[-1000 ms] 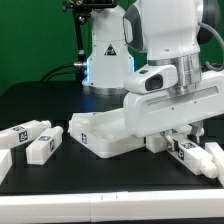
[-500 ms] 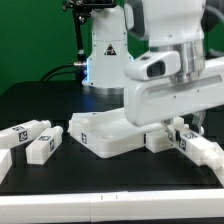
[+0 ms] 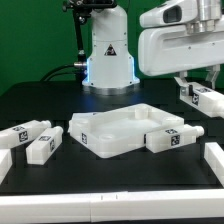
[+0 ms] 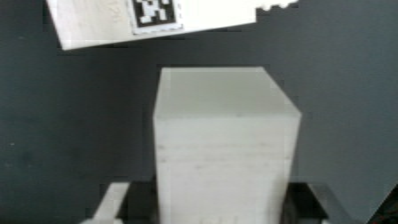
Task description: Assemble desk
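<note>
Wrist view shows the tool [image 4: 214,206] gripping a chunky, square-section white plastic leg [image 4: 222,125].

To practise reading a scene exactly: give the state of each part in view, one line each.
Desk top: lies flat on the table, rim up, no leg fitted.
Held leg: off the table, clamped between the jaws.
Leg beside the desk top: lying on its side, loose.
Two legs at the exterior view's left: lying loose on the table.
Jaws: shut on the held leg.

Gripper [image 3: 196,86] high, clamped on 1 leg [image 3: 204,99].
</note>
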Available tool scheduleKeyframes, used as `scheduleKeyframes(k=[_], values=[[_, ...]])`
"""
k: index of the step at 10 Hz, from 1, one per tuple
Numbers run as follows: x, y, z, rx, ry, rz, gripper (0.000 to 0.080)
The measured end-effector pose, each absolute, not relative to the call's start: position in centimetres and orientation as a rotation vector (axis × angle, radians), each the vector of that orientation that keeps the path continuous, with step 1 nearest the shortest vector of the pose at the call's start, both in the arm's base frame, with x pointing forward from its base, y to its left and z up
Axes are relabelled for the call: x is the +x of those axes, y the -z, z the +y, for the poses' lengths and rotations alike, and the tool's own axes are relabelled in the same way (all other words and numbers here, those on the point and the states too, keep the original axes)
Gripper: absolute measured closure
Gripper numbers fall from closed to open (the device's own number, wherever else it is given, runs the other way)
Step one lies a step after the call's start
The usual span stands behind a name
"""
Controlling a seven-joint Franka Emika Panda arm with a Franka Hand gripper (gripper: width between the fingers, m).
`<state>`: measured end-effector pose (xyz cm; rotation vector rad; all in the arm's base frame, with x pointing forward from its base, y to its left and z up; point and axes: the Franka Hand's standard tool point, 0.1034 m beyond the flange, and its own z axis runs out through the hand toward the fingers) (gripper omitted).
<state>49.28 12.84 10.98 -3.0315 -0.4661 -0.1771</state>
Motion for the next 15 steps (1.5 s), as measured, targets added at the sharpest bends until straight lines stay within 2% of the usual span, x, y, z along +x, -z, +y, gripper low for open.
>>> scheduleKeyframes(k=[2, 5, 6, 10, 12, 13, 15], values=[[49.0, -10.9, 13.2, -3.035, 0.188, -0.407, 0.0514], [42.3, -8.9, 15.7, -3.038, 0.199, -0.195, 0.0514], [41.5, -8.7, 16.4, -3.036, 0.194, -0.192, 0.0514], [41.6, -8.5, 16.7, -3.026, 0.217, -0.211, 0.0514], [37.9, -6.0, 19.7, -2.991, 0.215, -0.238, 0.0514], [37.0, -4.9, 20.7, -2.982, 0.204, -0.233, 0.0514], [37.1, -4.4, 20.5, -2.980, 0.208, -0.222, 0.0514]])
